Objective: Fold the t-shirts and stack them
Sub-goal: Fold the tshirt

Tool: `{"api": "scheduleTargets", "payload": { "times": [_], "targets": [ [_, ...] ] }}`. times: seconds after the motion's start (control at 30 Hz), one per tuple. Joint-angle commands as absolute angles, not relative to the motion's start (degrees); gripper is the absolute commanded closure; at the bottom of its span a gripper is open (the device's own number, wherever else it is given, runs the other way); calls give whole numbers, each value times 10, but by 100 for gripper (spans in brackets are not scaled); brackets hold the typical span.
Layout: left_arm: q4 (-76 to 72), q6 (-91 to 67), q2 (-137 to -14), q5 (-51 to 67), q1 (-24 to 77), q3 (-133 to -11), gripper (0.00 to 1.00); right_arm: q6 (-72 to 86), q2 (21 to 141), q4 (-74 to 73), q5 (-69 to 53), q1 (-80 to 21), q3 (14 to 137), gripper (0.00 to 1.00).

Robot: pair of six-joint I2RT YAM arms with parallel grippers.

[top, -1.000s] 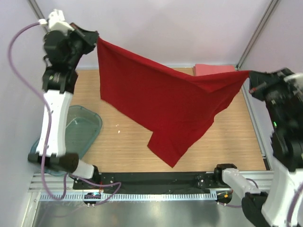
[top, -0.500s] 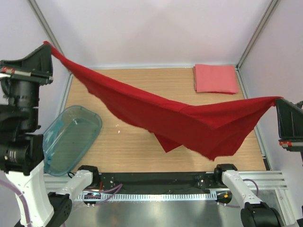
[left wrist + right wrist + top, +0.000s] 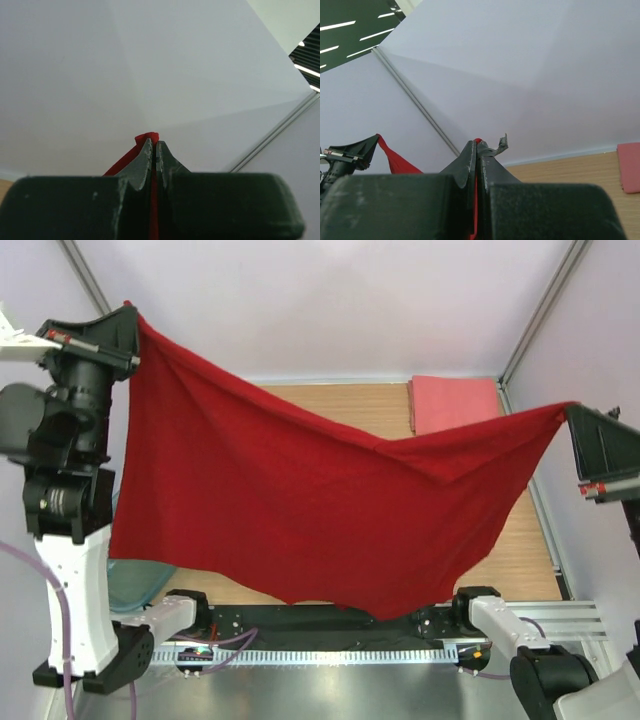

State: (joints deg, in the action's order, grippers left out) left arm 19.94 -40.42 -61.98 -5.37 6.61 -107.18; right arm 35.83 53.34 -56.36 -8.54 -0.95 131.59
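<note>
The dark red t-shirt [image 3: 300,510] hangs spread in the air high above the table, held by two corners. My left gripper [image 3: 128,320] is shut on its upper left corner; a red tip [image 3: 147,136] sticks out above the closed fingertips. My right gripper [image 3: 572,412] is shut on the right corner; red cloth [image 3: 478,141] shows between the jaws. The shirt's lower edge sags near the front rail. The salmon-pink t-shirt [image 3: 455,402] lies folded on the table at the back right, also in the right wrist view [image 3: 629,166].
The teal plastic bin [image 3: 135,583] is mostly hidden behind the hanging shirt at the left front. The wooden table [image 3: 525,550] shows at the right. White walls and a metal frame post [image 3: 545,305] enclose the cell.
Both arms have lifted and swung toward the camera; the red shirt rose from a sagging drape into a wide spread sheet that now covers most of the table and the bin.
</note>
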Motion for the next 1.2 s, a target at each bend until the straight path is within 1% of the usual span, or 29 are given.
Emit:
{"api": "scheduleTargets", "payload": {
  "times": [0.0,0.1,0.2,0.4,0.5,0.7,0.83,0.93,1.03,1.17],
  "targets": [
    [163,-424,-629,-45,62,-1106,99,386,545,-542,-94,-7,1338,99],
    [162,-428,-611,-33,62,-1103,99,406,514,-504,-94,-7,1312,99],
    [165,-416,-568,-46,62,-1086,99,423,490,-500,-97,-8,1307,99],
    [171,-400,-480,-46,64,-1066,100,410,477,-538,-107,-7,1369,99],
    [164,-391,-441,-63,64,-1054,99,417,463,-530,-111,-7,1379,99],
    [153,-368,-408,-92,64,-1057,99,445,466,-511,-120,-7,1396,99],
    [152,-364,-438,-98,64,-1077,99,467,489,-496,-123,-8,1407,99],
    [144,-373,-466,-94,64,-1077,100,464,503,-496,-113,-7,1388,99],
    [128,-388,-514,-85,64,-1056,99,439,501,-486,-86,-7,1326,99],
    [108,-417,-606,-32,64,-1033,100,401,494,-464,-34,-7,1218,99]
  ]
}}
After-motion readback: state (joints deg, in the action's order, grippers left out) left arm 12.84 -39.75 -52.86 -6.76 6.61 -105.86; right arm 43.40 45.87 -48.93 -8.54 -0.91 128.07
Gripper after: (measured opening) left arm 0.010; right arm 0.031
